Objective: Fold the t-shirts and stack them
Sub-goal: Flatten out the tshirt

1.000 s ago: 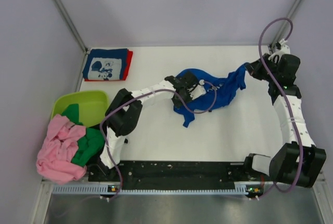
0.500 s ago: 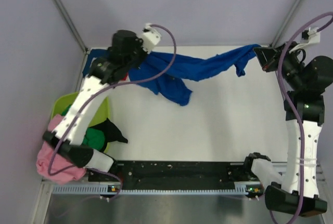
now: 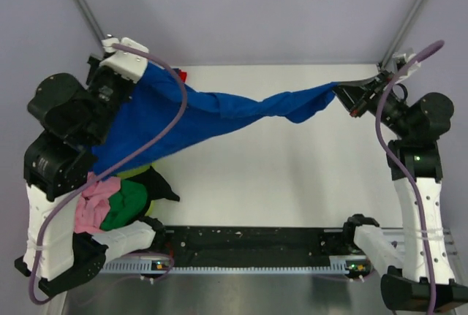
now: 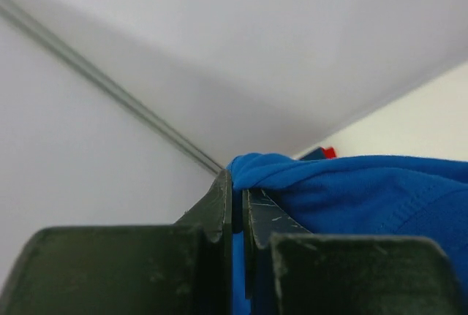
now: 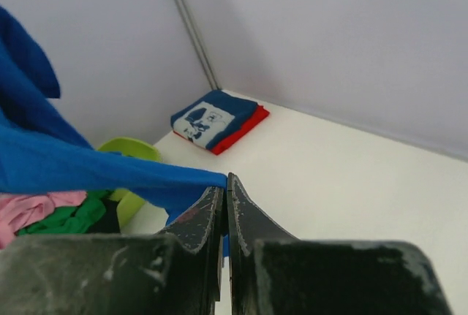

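Left gripper (image 4: pixel 238 187) pinches blue tee (image 3: pixel 219 107), largely masking tub (image 5: pixel 137 148).

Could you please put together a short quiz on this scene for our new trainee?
1. True or false: the royal blue t-shirt lies folded flat.
2. The folded navy t-shirt rests on a tee of which colour? A red, B pink, C green.
3. Fill in: the left gripper and right gripper are both ___ on the royal blue t-shirt.
Key: 1 false, it hangs stretched between the grippers; 2 A, the red t-shirt; 3 shut.
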Robot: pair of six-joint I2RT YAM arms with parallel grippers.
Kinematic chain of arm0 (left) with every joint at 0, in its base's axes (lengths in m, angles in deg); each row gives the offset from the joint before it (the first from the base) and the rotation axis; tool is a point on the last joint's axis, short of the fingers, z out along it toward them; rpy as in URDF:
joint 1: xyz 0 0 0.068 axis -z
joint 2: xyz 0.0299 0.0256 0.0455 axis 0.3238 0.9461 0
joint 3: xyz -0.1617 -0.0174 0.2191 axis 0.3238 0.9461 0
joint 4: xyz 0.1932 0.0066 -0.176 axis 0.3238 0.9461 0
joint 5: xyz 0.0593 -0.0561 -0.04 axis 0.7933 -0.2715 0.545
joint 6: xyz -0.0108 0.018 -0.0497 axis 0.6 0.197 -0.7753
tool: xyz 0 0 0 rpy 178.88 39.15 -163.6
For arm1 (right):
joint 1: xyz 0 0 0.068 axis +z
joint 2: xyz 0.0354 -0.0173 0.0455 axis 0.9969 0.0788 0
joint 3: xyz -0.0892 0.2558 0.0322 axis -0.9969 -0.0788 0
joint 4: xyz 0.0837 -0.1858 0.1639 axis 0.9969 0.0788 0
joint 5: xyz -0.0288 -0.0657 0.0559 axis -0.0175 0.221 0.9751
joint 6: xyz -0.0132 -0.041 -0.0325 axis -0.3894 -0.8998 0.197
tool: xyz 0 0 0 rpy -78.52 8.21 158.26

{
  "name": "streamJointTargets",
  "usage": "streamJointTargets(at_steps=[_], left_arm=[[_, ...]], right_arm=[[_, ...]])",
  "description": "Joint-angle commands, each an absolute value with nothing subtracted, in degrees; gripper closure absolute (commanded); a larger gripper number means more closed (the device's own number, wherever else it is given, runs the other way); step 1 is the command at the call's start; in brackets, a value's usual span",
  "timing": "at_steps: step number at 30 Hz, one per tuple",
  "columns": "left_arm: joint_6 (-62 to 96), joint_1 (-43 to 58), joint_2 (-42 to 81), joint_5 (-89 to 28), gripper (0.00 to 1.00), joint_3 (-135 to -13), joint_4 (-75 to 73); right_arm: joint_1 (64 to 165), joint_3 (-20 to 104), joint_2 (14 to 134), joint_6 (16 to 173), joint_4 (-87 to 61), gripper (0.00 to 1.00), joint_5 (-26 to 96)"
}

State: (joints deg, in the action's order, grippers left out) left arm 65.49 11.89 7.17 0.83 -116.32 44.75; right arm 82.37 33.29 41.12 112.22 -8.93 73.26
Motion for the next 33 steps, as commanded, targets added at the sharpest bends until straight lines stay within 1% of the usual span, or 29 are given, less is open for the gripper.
streamJointTargets(at_steps=[1,3,6,9,11,12,13,14,16,17,19,20,21,22,24,27,29,33], left_arm=[[64.1,12.1,10.0,-12.6,1.00,-108.1,51.8],[63.4,13.2,11.4,-18.2,1.00,-103.3,53.2],[63.3,17.6,14.8,-24.6,1.00,-98.9,53.3],[63.3,23.4,20.3,-34.6,1.00,-98.5,54.9],[64.0,27.8,25.4,-42.1,1.00,-99.2,56.2],[64.9,30.1,26.6,-46.1,0.98,-99.3,56.8],[66.1,32.4,29.9,-49.3,0.88,-99.4,57.5],[66.9,34.5,32.3,-51.6,0.72,-99.7,58.2],[68.2,38.7,36.8,-54.1,0.49,-101.8,59.9],[68.4,40.2,39.0,-54.7,0.43,-103.6,61.3],[68.4,40.6,42.0,-55.4,0.36,-107.7,64.2],[68.0,40.6,42.8,-53.2,0.27,-109.3,65.2],[67.5,40.3,43.2,-51.5,0.25,-109.9,66.5],[67.3,39.7,42.6,-48.5,0.25,-109.2,66.3],[64.9,38.0,40.7,-43.3,0.24,-105.9,64.1],[61.9,33.2,36.6,-38.4,0.23,-99.4,61.6],[60.1,27.8,33.2,-37.6,0.23,-95.2,61.0],[61.7,15.7,28.9,-41.6,0.26,-85.8,61.9]], right_arm=[[82.8,26.4,47.8,114.9,-20.8,1.00,66.7],[83.1,24.7,53.4,115.3,-25.2,1.00,65.0],[84.4,25.5,60.8,112.9,-26.9,1.00,61.3],[84.8,28.3,69.2,111.5,-29.2,1.00,58.0],[84.8,31.3,74.6,110.2,-28.5,1.00,52.0],[84.8,33.3,77.4,109.0,-27.3,1.00,50.8],[84.8,35.5,80.5,107.7,-25.6,1.00,48.8],[84.8,38.6,83.1,106.6,-23.0,1.00,47.9],[84.7,45.2,88.4,103.6,-16.4,1.00,46.4],[84.8,48.8,91.8,102.1,-10.7,0.95,45.4],[84.5,54.2,94.4,101.0,-4.4,0.56,42.9],[84.5,55.7,94.9,100.7,-2.1,0.43,42.2],[84.5,56.1,94.3,100.7,-1.1,0.38,41.7],[84.5,55.1,93.3,100.8,-0.6,0.36,41.6],[84.6,52.3,89.7,102.2,-0.1,0.34,42.3],[85.1,44.8,82.3,103.7,0.8,0.32,42.8],[88.8,39.3,77.1,104.3,2.0,0.31,40.9],[96.4,28.7,68.1,101.2,4.8,0.31,36.7]])
